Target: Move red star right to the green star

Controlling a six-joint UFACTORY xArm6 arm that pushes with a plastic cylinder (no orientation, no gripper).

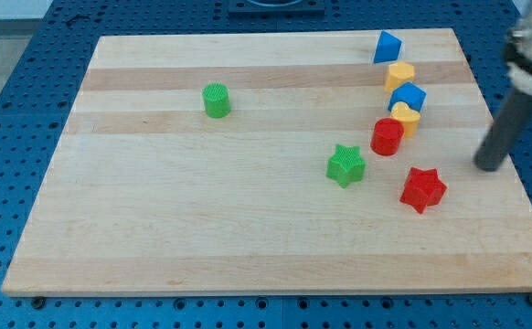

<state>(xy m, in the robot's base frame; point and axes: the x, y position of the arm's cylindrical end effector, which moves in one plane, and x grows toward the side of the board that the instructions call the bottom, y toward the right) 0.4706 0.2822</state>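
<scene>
**Red star sits right of the green star, tip off to its right**

The red plastic star block (423, 188) lies on the pale wooden board (202, 228), toward the view's right and lower than the middle. The green plastic star block (345, 165) is to its left and slightly higher, apart from it with bare board between. My tip (488, 167), the bare end of the dark rod with no jaws to open or close, touches no block and stands to the right of the red star, a little higher. A leftward push looks feasible. A red cylinder (387, 136) stands near, above the gap. The rod's upper part is cut off at the view's right edge.
</scene>
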